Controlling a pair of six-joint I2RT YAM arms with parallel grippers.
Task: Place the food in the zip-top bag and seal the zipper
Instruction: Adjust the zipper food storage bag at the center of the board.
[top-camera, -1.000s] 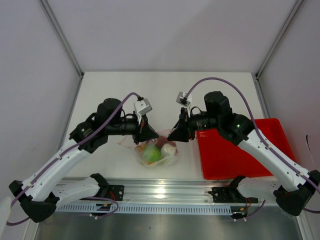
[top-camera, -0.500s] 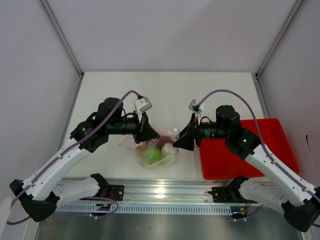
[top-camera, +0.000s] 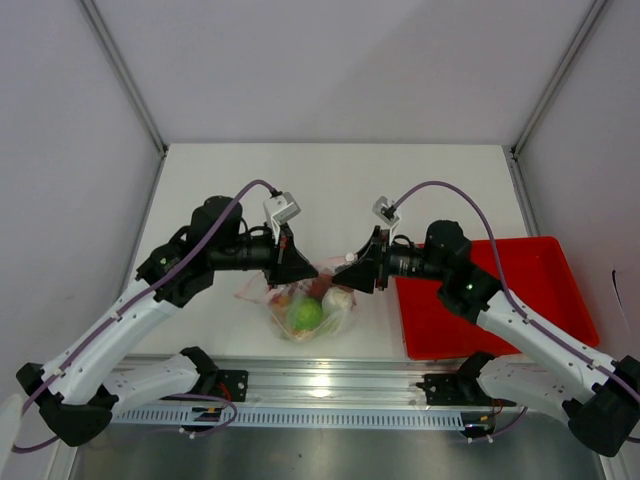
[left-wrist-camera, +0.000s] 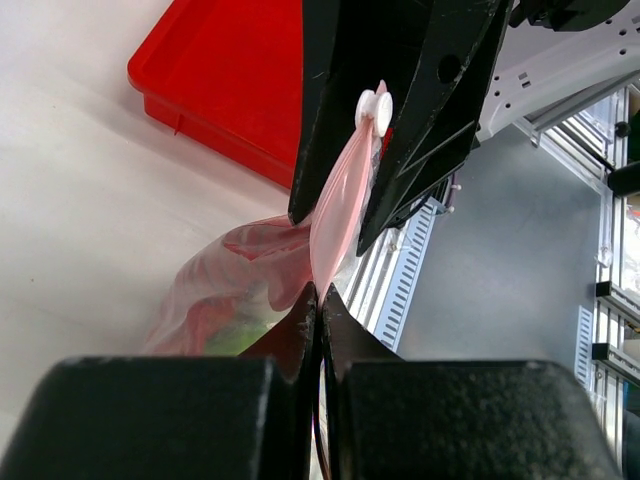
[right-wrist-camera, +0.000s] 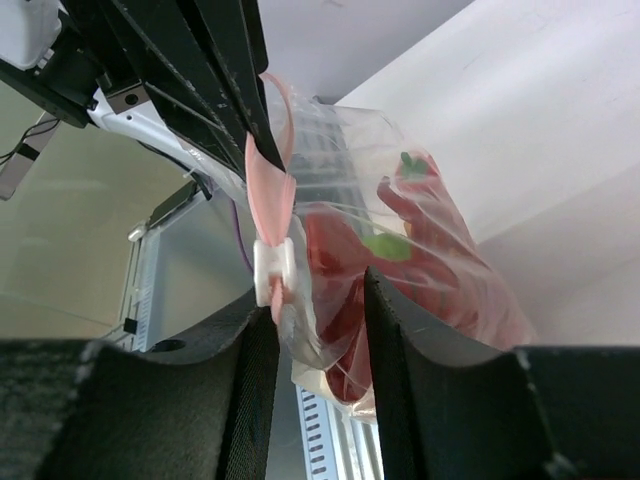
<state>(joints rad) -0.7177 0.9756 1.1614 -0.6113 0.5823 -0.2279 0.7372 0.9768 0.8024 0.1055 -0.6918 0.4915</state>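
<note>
The clear zip-top bag (top-camera: 330, 318) hangs between both grippers just above the table's near edge, with food inside: a round green fruit (top-camera: 305, 314), a pale piece (top-camera: 338, 298) and a red pepper-like piece (right-wrist-camera: 425, 205). My left gripper (left-wrist-camera: 320, 292) is shut on the pink zipper (left-wrist-camera: 340, 200) at the bag's left end. My right gripper (right-wrist-camera: 318, 290) stands open around the bag's other end. The white slider (right-wrist-camera: 272, 270) sits by its left finger, and the bag's plastic fills the gap. In the top view the two grippers (top-camera: 303, 270) (top-camera: 347, 272) face each other closely.
A red tray (top-camera: 480, 300) lies on the table to the right of the bag, under my right arm. The aluminium rail (top-camera: 320, 385) runs along the near edge just below the bag. White walls enclose the table on three sides.
My right gripper stayed close to the bag's end with its jaws apart. The left gripper kept its hold on the zipper.
</note>
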